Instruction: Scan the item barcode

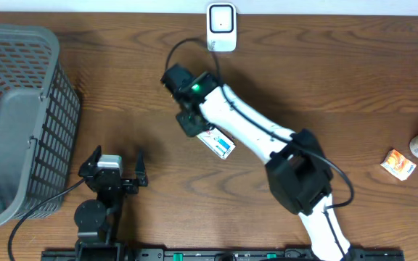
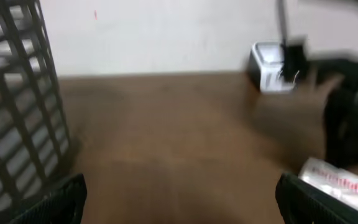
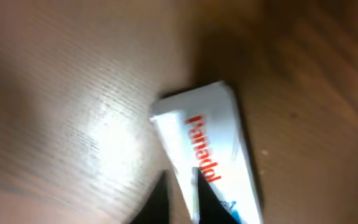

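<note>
The right tool has its tips drawn together over the far end of the white Panadol box; blur hides whether they pinch it. The box lies flat on the bench in the middle of the scene, nearer than the white scanner at the far edge. The left tool stands wide apart, holding nothing, just right of the grey basket.

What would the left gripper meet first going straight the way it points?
Way looks free: left gripper faces bare table up to the wall; basket lies left of that line, scanner right.
</note>
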Controlling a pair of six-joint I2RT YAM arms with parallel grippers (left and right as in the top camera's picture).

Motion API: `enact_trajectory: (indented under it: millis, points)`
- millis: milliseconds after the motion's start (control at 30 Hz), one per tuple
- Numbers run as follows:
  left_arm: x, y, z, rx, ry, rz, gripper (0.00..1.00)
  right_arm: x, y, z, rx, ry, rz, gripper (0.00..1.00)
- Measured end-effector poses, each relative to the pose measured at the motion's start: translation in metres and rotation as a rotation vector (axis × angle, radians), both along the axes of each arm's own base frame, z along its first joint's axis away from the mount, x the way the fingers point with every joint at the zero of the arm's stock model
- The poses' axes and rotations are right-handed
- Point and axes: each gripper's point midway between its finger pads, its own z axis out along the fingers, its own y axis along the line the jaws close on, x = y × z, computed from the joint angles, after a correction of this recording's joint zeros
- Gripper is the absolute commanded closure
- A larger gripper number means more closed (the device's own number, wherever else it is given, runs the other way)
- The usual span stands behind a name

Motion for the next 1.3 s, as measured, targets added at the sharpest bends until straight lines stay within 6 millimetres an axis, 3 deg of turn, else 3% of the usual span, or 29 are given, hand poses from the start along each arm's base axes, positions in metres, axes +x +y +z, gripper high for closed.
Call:
enact_trajectory:
  millis: [233, 367, 500, 633, 933, 1167, 1300]
  points:
    - [0.000, 0.003, -0.001, 0.003, 0.011, 0.018, 0.04, 0.046, -0.019, 0.003, 0.093, -0.047, -0.144, 0.99]
    - [-0.001, 0.003, -0.001, 0.003, 0.012, 0.018, 0.04, 0.057, -0.027, -0.007, 0.106, -0.037, -0.179, 0.99]
    - [-0.001, 0.003, -0.001, 0.003, 0.012, 0.018, 0.04, 0.055, -0.022, -0.027, 0.127, 0.019, -0.175, 0.99]
    - [-0.001, 0.003, -0.001, 0.003, 0.012, 0.018, 0.04, 0.051, -0.016, -0.036, 0.152, 0.054, -0.164, 0.99]
    - [-0.001, 0.003, -0.001, 0.003, 0.012, 0.018, 0.04, 0.037, -0.001, -0.036, 0.193, 0.101, -0.105, 0.99]
    - [-0.001, 0.003, -0.001, 0.003, 0.012, 0.018, 0.04, 0.040, 0.002, -0.035, 0.206, 0.088, -0.100, 0.99]
    - [-0.001, 0.003, -0.001, 0.003, 0.012, 0.018, 0.04, 0.027, 0.002, -0.036, 0.215, 0.150, -0.082, 0.99]
